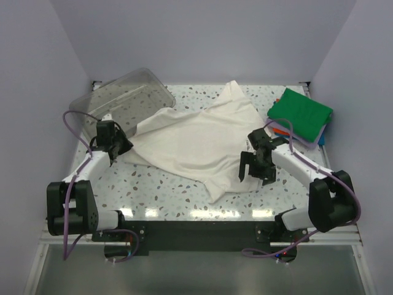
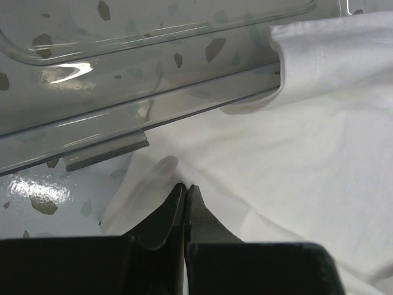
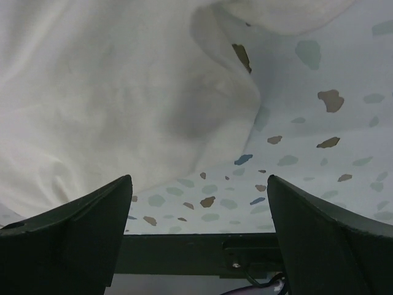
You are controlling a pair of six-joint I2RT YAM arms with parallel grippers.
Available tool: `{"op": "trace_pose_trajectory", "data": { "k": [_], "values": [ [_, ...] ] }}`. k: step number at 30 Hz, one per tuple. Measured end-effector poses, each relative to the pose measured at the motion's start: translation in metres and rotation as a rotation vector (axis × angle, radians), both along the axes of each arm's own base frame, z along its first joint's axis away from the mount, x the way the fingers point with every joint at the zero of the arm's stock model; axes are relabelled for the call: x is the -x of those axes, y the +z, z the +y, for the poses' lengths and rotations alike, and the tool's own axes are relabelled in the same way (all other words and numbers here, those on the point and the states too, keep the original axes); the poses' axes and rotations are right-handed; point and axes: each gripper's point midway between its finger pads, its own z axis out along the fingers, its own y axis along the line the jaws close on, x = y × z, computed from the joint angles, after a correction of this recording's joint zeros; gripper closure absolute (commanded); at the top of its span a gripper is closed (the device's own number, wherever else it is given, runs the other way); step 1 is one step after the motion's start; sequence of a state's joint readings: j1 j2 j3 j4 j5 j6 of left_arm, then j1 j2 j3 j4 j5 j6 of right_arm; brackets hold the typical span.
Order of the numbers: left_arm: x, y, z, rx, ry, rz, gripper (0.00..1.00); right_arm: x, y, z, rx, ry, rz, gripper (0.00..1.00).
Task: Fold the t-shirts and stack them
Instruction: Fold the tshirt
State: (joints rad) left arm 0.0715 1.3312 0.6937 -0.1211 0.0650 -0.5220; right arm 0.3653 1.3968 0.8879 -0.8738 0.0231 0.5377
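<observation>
Two grippers flank a cream-white t-shirt (image 1: 196, 141) that lies spread and rumpled on the speckled table (image 1: 159, 193). Left gripper (image 1: 114, 147): at the shirt's left corner, jaws pressed together, cloth puckering just ahead of the tips; whether fabric is caught between them cannot be told. Right gripper (image 1: 256, 170): over the shirt's lower right edge, jaws wide apart with nothing between them, hem and bare table beneath. Clear plastic tub (image 1: 123, 98): beyond the shirt's left corner, its near wall against the cloth. Folded t-shirts (image 1: 299, 114), green uppermost: stacked to the right of the cream-white shirt, apart from it.
</observation>
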Motion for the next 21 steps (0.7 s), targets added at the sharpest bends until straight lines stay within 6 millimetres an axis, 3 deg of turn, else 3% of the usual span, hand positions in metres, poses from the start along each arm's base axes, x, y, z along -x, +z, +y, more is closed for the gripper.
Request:
{"op": "trace_pose_trajectory", "data": {
  "k": [5,16,19,21],
  "values": [
    [-0.004,0.003,-0.001,-0.021,-0.038,-0.024,1.0,0.02,-0.016,0.0,-0.016,-0.016,0.07,0.06],
    [-0.013,0.006,-0.003,-0.015,-0.055,-0.065,1.0,0.009,-0.032,0.008,-0.038,-0.019,0.061,0.11],
    [-0.014,0.007,-0.004,-0.014,-0.056,-0.073,1.0,0.008,-0.034,0.011,-0.054,-0.017,0.057,0.19],
    [-0.015,0.008,-0.004,-0.014,-0.056,-0.077,1.0,0.007,-0.034,0.012,-0.062,-0.019,0.055,0.3]
  ]
}}
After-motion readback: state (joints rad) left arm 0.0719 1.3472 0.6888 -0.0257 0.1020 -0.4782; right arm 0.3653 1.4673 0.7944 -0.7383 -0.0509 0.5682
